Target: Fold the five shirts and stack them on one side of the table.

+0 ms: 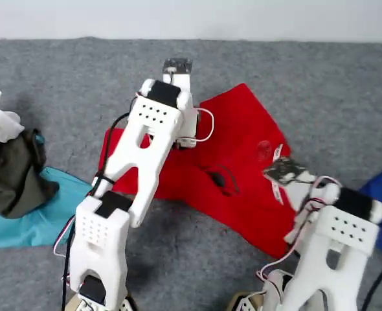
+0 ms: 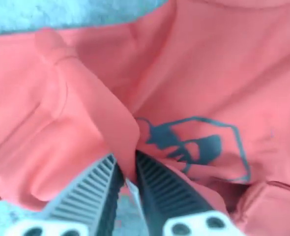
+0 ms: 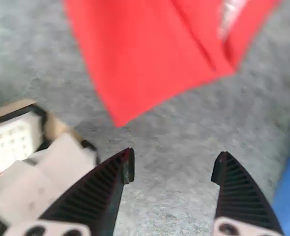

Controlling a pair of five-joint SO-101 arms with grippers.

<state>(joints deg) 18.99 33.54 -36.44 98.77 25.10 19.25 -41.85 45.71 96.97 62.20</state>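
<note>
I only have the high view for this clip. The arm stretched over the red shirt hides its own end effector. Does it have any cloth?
Observer: Yes. In the left wrist view, the left end effector is shut on a raised fold of the red shirt.
Operator: What lies next to that fold?
Observer: The shirt's dark printed graphic sits right beside the pinched fold.
Operator: And the other arm?
Observer: The right end effector is open above the grey table, with nothing between its fingers.
</note>
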